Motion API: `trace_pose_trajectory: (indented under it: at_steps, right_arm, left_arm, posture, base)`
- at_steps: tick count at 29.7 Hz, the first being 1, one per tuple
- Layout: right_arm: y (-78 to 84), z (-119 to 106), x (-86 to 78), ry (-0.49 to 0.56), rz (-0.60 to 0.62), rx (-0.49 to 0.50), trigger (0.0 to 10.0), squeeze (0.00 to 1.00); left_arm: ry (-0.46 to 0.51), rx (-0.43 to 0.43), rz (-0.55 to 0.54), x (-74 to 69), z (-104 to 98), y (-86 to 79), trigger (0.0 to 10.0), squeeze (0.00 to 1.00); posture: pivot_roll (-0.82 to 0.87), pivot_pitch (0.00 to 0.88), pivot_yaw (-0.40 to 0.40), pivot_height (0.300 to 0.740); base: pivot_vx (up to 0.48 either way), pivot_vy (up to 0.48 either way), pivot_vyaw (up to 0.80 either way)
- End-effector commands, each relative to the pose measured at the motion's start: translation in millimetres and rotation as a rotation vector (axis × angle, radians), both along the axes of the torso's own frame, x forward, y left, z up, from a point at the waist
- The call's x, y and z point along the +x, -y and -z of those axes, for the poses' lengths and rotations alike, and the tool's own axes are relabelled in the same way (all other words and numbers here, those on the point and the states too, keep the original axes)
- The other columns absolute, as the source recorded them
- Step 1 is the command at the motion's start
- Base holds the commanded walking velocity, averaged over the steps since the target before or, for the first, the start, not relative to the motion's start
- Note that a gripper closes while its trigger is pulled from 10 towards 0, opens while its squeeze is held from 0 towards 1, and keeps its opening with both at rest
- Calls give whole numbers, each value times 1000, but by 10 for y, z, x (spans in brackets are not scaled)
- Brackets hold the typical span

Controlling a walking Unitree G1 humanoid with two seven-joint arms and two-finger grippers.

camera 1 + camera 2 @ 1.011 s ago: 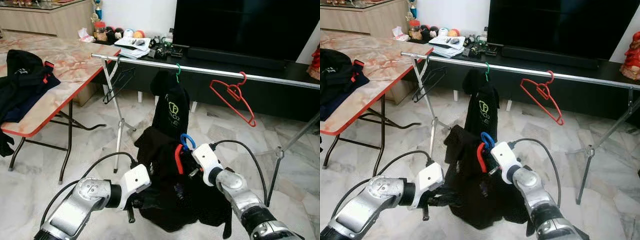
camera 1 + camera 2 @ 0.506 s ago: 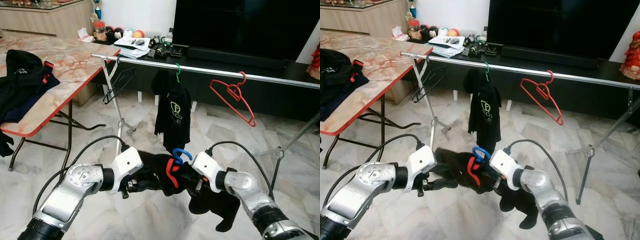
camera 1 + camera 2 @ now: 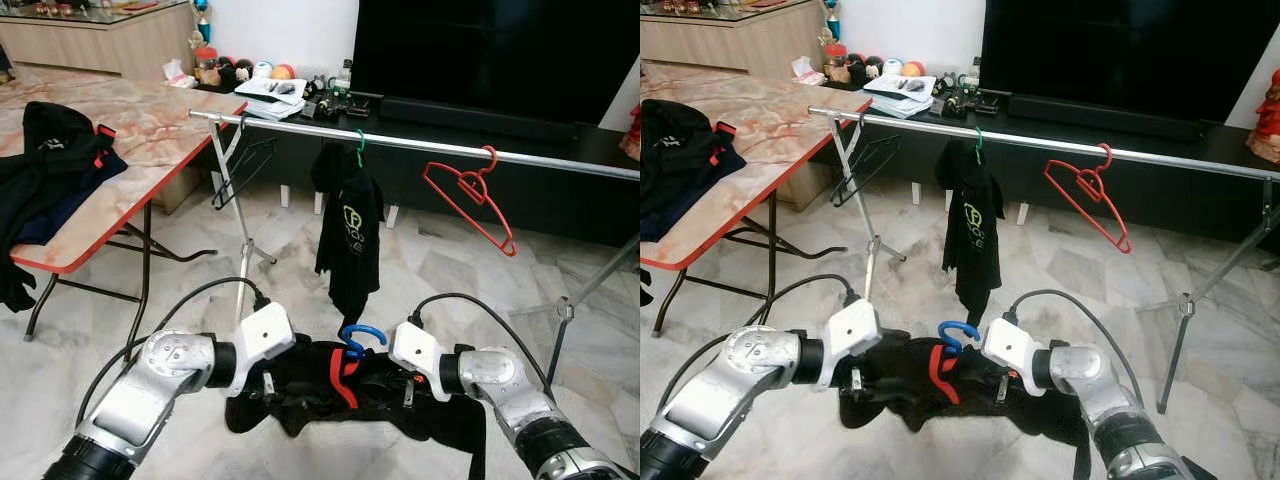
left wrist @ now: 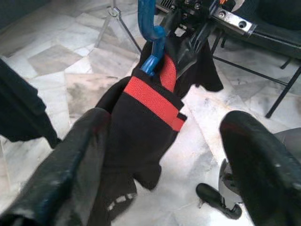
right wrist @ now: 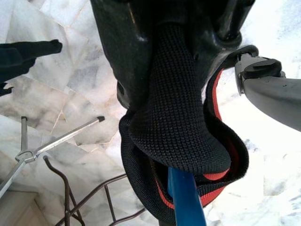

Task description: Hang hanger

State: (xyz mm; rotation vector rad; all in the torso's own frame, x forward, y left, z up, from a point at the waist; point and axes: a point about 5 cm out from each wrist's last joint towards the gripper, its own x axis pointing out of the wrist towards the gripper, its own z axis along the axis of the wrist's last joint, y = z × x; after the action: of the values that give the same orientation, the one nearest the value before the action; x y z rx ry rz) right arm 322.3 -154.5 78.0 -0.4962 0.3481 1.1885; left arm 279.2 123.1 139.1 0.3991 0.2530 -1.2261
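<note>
Head stereo looking down, wrist views close on garment [image 4: 141, 127]

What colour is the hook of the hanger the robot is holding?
Blue hook, clearest in the left eye view.

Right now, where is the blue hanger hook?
The blue hanger hook pokes up from the black garment stretched between both end effectors, low in the head views, below the rail and the hanging black shirt.

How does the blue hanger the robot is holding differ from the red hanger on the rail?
The blue hanger carries a black garment and is held low between both tools; the red hanger is bare. The blue one is off the rail; the red one hangs hooked on it, tilted. Both have open hooks.
</note>
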Motion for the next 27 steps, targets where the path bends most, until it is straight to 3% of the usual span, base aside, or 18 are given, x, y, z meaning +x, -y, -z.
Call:
trace_pose_trajectory:
  at_steps: [1, 5, 6, 7, 21, 27]
  right_arm:
    - [-39, -75, 17, 38, -29, 21, 0, 0]
    - [-73, -91, 11, 39, -54, 30, 0, 0]
    - [-91, -104, 6, 39, -70, 37, 0, 0]
    - [-103, -117, -1, 38, -85, 43, 0, 0]
    - [-122, -222, -70, 26, -179, 84, 0, 0]
    - [-132, -241, -76, 27, -188, 87, 0, 0]
  left_arm:
    - [-9, -4, 38, -14, -12, 40, 10000, 1000]
    - [-21, 10, 65, -44, 10, 53, 10000, 1000]
    - [-24, 24, 81, -54, 20, 60, 10000, 357]
    - [-25, 33, 90, -57, 27, 67, 10000, 0]
    - [-16, 42, 102, -39, 60, 159, 10000, 0]
    - [10, 38, 54, 32, 45, 152, 10000, 0]
  posture:
    - [168, 0, -27, 740]
    - [168, 0, -23, 740]
    - [166, 0, -21, 740]
    - [167, 4, -20, 740]
    - [158, 29, -18, 740]
    - [158, 30, -19, 740]
  base:
    - [0, 0, 0]
    - [0, 0, 0]
    - [0, 0, 0]
    - [0, 0, 0]
    - [0, 0, 0]
    - [0, 0, 0]
